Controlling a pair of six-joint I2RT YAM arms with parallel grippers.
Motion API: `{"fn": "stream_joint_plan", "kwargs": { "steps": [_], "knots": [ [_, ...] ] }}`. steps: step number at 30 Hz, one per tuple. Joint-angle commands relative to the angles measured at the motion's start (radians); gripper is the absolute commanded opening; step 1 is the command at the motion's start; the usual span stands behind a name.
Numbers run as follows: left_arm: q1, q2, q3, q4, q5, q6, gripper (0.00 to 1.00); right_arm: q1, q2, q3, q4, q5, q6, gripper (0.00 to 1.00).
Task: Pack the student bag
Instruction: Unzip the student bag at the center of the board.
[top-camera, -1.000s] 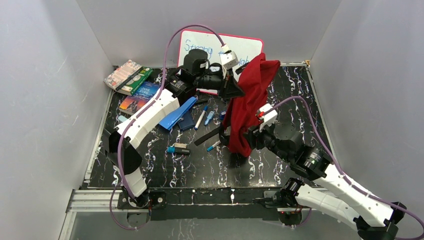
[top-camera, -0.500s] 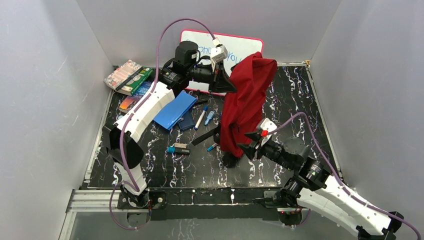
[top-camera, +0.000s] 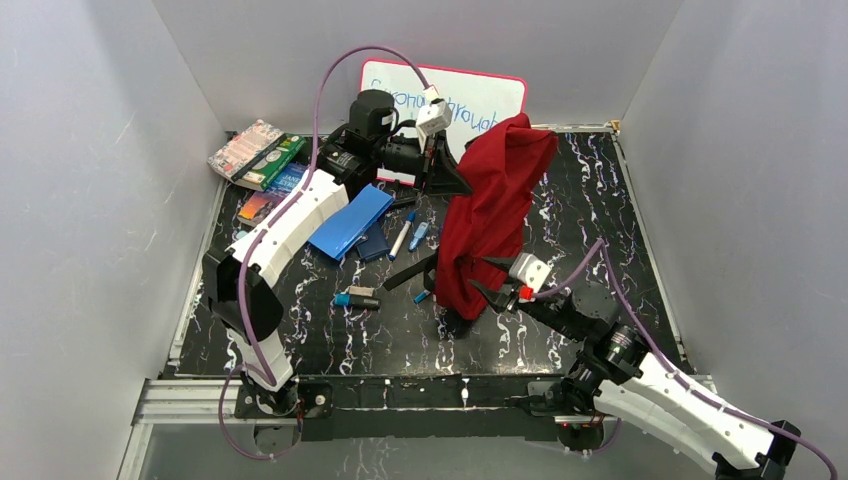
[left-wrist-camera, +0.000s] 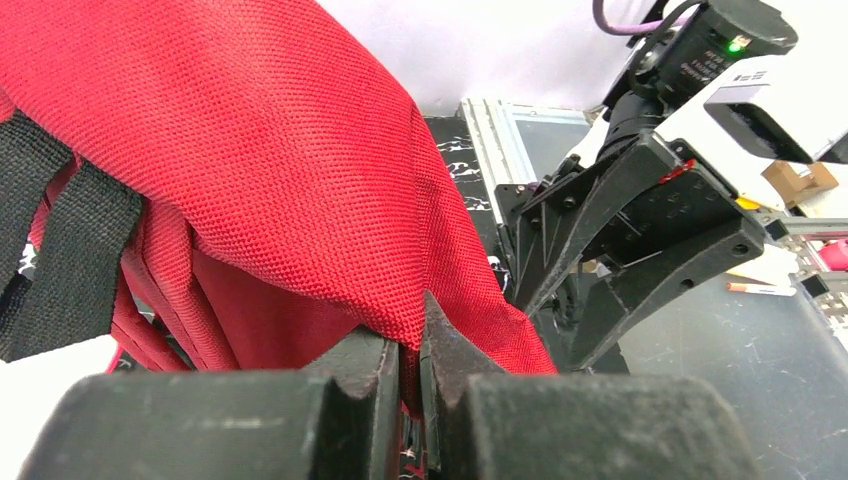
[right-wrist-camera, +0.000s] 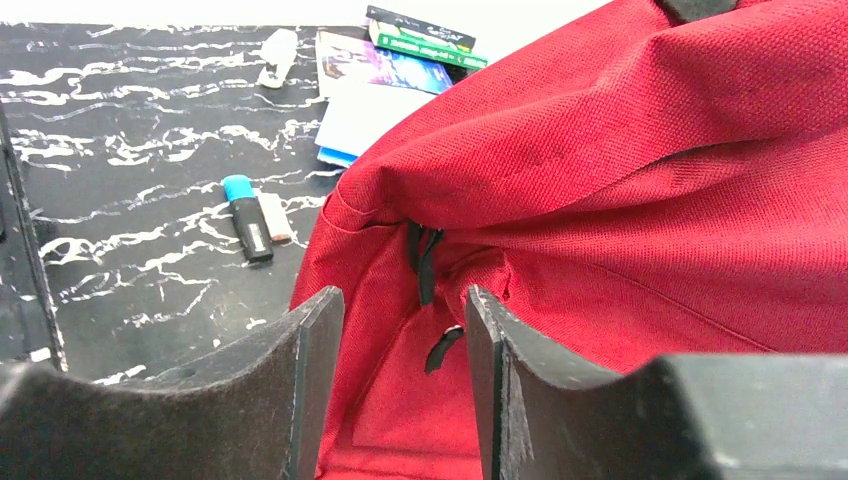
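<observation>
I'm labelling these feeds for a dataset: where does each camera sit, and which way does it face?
Top external: fixed above and behind the bases, looking down on the table; both arms show.
Left wrist: on the left gripper, facing along its jaws shut on the red backpack, toward the right gripper.
Right wrist: on the right gripper, facing between its open jaws into the backpack's fabric.
Shared: all three show the backpack; top and left wrist views both show the right gripper.
</observation>
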Motion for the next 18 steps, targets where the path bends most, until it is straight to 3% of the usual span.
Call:
{"fn": "stream_joint_plan", "kwargs": {
  "steps": [1,18],
  "knots": [
    [-0.004,-0.103,-0.016,0.113,0.085,-0.02,0.0,0.001,0.006,-0.026,0.171,-0.03,-0.101,0.54],
    [-0.004,-0.116,-0.041,0.136,0.098,-0.023,0.0,0.002,0.144,-0.082,0.343,0.032,-0.141,0.44]
  ]
}}
